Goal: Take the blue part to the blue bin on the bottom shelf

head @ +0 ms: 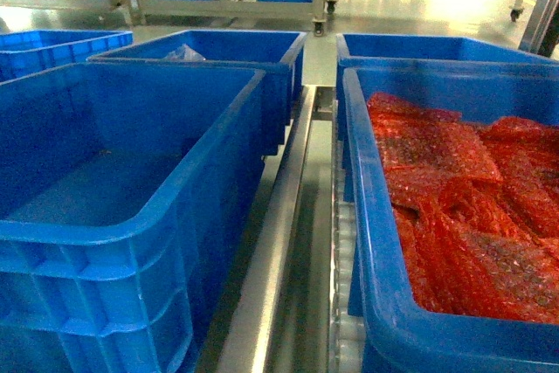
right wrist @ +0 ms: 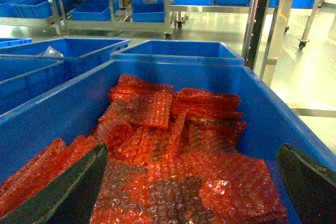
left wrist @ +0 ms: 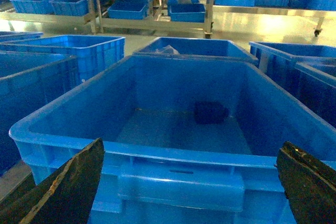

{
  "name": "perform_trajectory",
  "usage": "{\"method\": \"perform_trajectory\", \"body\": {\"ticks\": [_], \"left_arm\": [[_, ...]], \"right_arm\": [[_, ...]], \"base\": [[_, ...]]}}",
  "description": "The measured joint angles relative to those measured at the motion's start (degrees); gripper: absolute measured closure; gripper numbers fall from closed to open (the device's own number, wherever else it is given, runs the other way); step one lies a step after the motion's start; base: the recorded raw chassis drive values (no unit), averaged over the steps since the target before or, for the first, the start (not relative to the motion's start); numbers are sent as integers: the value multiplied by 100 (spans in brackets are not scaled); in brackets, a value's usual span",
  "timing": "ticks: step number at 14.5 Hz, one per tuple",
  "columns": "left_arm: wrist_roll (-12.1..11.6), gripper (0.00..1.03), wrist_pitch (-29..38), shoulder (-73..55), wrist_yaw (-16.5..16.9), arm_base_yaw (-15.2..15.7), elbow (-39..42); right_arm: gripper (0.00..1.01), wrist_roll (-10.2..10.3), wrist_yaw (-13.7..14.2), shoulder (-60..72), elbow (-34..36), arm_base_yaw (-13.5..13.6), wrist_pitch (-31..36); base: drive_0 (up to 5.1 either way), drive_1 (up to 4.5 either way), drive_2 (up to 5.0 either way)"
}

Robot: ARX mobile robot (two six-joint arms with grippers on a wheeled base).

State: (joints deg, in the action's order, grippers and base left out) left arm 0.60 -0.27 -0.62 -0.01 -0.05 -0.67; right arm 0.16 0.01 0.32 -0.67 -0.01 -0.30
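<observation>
Ahead, dark part [left wrist: 211, 112] on bin [left wrist: 68, 135] floor, beyond open left tool [left wrist: 191, 182].

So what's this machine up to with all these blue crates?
Nothing is being handled yet. The left tool hangs open over a large blue bin that is nearly empty, with just one small dark item on its floor. The right tool hangs open over a neighbouring bin piled with red bubble-wrap packets. Neither tool holds or touches anything. More blue bins sit behind, on racks across the aisle.
</observation>
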Motion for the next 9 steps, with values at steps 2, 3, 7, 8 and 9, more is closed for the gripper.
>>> {"method": "perform_trajectory", "body": {"ticks": [2,3,7,8,9], "left_arm": [[0,5,0,0,0,0,0],[0,5,0,0,0,0,0],[0,5,0,0,0,0,0],[0,5,0,0,0,0,0],[0,5,0,0,0,0,0]], "right_arm": [[3,0,0,0,0,0,0],[3,0,-2,0,0,0,0],[3,0,0,0,0,0,0],[3,0,0,0,0,0,0],[3,0,-2,0,0,0,0]], "base": [[0,0,0],[0,0,0],[0,0,0],[0,0,0],[0,0,0]]}}
